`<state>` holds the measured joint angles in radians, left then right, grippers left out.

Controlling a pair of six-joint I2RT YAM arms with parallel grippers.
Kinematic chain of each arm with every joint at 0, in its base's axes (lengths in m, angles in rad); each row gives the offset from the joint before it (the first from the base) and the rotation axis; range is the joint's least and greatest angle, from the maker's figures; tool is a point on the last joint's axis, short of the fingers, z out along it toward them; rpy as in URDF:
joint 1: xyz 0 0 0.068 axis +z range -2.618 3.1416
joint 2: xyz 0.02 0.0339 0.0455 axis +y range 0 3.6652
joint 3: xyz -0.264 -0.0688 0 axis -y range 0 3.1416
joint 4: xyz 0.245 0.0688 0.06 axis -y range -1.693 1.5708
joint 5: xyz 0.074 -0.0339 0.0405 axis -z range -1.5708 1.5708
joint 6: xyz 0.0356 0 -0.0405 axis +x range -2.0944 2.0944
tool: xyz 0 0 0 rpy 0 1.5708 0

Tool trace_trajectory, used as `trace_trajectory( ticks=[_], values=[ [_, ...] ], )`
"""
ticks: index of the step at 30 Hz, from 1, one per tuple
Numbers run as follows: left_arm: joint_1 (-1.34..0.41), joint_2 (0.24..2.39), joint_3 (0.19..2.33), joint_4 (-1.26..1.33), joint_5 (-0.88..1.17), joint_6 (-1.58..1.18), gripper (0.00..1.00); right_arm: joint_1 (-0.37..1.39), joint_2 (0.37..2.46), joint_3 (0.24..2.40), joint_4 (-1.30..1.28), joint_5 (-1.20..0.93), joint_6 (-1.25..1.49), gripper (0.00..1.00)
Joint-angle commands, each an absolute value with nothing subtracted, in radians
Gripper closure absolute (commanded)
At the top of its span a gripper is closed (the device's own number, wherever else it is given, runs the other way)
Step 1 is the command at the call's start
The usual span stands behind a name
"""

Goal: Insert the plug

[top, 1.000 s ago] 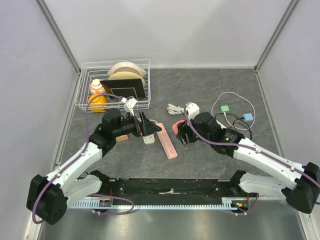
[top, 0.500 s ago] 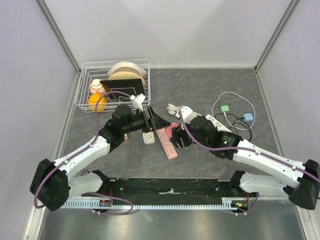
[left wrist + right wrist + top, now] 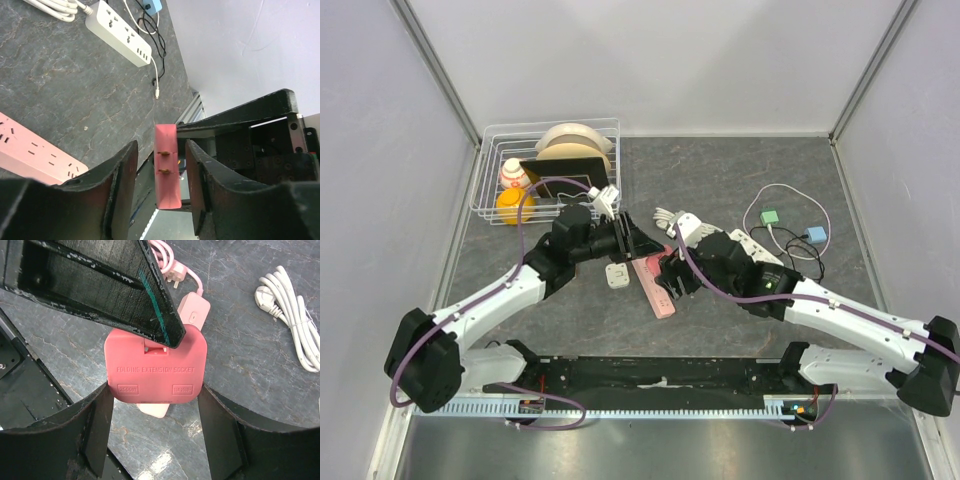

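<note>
The pink plug, prongs bare, is clamped on both sides by the right gripper. The left gripper is spread around it with a slim gap on each side. In the left wrist view, a pink power strip lies at 9 o'clock from the plug on the grey stone-patterned table. A white power strip lies at 11, and a white wall at 1.

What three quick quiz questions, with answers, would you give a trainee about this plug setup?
1. Which end effector is closed on the pink plastic folding extension socket? A) left B) right C) neither
2. True or false: the white rectangular power strip lies on the grey stone-look table, outside the white wire basket.
3. Fill in: in the left wrist view, the socket shows ___ brass prongs.
Key: 1 B, the right end effector clamps it, while the left end effector stands open around it. 2 True. 3 two.
</note>
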<state>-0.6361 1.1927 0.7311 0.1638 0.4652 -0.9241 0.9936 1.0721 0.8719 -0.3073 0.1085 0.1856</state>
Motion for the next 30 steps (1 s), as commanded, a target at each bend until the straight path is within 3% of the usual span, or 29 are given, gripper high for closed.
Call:
trace_trajectory(
  ticks=[1,12,24,27,28,30],
  values=[
    [-0.641,1.177,0.795,0.123,0.503,-0.868,0.53,1.003,1.083,0.914,-0.276,0.118,0.172,0.67],
    [-0.641,1.190,0.879,-0.112,0.520,-0.727,0.56,1.011,1.095,0.914,-0.282,0.118,0.163,0.67],
    [-0.644,1.238,0.908,-0.120,0.609,-0.723,0.60,1.025,1.106,0.916,-0.285,0.115,0.156,0.67],
    [-0.646,1.242,0.911,-0.121,0.615,-0.721,0.67,1.028,1.111,0.916,-0.285,0.115,0.150,0.67],
    [-0.647,1.246,0.911,-0.121,0.615,-0.722,0.76,1.029,1.112,0.916,-0.285,0.115,0.152,0.67],
    [-0.647,1.247,0.911,-0.121,0.621,-0.726,0.84,1.032,1.114,0.916,-0.285,0.115,0.149,0.67]
  ],
)
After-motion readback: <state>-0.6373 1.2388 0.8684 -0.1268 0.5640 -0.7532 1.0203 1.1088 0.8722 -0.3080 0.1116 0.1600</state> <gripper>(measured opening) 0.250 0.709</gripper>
